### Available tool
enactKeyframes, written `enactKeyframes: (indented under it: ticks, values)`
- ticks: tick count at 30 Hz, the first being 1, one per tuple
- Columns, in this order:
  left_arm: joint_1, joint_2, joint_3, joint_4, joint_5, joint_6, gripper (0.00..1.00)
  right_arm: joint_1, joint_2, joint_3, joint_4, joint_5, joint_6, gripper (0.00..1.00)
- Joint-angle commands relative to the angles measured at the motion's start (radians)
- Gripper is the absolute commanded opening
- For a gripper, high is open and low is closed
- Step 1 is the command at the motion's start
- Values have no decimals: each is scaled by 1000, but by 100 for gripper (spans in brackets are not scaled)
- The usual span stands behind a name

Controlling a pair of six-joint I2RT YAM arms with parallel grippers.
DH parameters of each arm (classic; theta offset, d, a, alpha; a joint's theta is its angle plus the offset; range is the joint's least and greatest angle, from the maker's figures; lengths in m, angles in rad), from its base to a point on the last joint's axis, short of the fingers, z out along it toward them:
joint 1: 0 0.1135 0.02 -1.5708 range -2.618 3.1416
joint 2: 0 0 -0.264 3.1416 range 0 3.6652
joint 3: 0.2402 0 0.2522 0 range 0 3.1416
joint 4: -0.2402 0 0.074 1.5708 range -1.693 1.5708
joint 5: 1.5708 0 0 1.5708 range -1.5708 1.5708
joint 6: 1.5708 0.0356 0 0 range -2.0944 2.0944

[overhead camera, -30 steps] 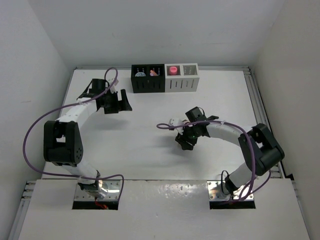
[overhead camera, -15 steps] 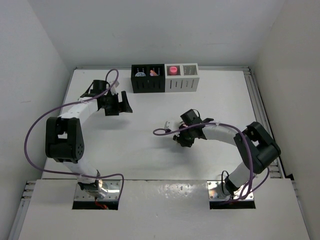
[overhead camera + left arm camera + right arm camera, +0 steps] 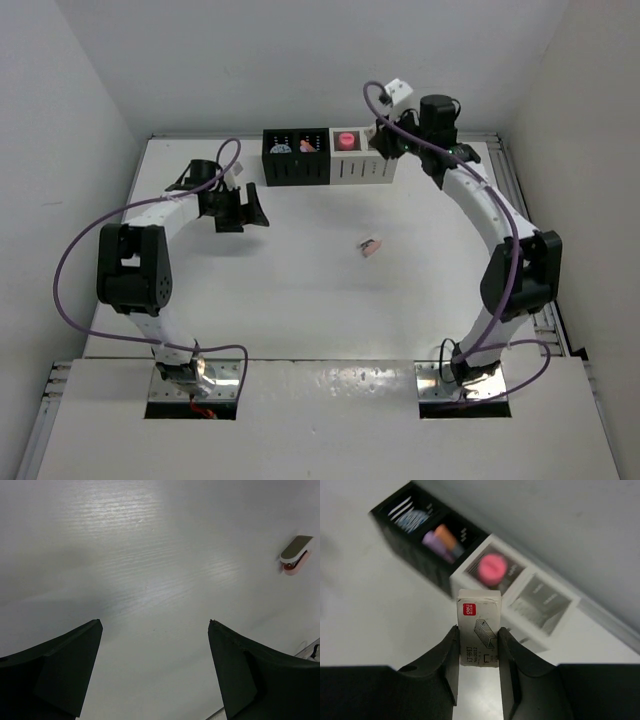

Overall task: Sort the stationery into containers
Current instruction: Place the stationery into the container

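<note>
My right gripper (image 3: 478, 629) is shut on a small white box (image 3: 479, 611) with a red label and holds it up in the air, just in front of the white container (image 3: 547, 642). In the top view this gripper (image 3: 388, 142) hangs over that container (image 3: 365, 170). A hot-pink tube (image 3: 346, 140) stands in its left compartment; the right one looks empty. The black container (image 3: 295, 170) holds the blue-white tape roll (image 3: 281, 146) and the lilac and orange sticks. A tiny white-and-pink stapler lies mid-table, also in the left wrist view (image 3: 295, 555). My left gripper (image 3: 245, 212) is open and empty.
Both containers stand side by side against the back wall. A raised rail (image 3: 515, 215) runs along the table's right edge. Purple cables loop off both arms. The right arm arches high from its base to the back.
My right arm has swung from the middle of the table up to the back, carrying the white box to the white container. The stapler now lies uncovered mid-table. The left gripper shifted slightly.
</note>
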Motion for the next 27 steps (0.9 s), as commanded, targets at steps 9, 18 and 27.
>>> enactKeyframes:
  ticks: [9,18,27]
  values:
    - [10,55,78,-34,41,23,92,-79,350,272,442,172,188,6]
    - [24,52,65,-35,42,26,92,-95,458,337,435,187,172,5]
    - [32,115,157,-94,68,49,92,-112,401,259,393,160,132,65]
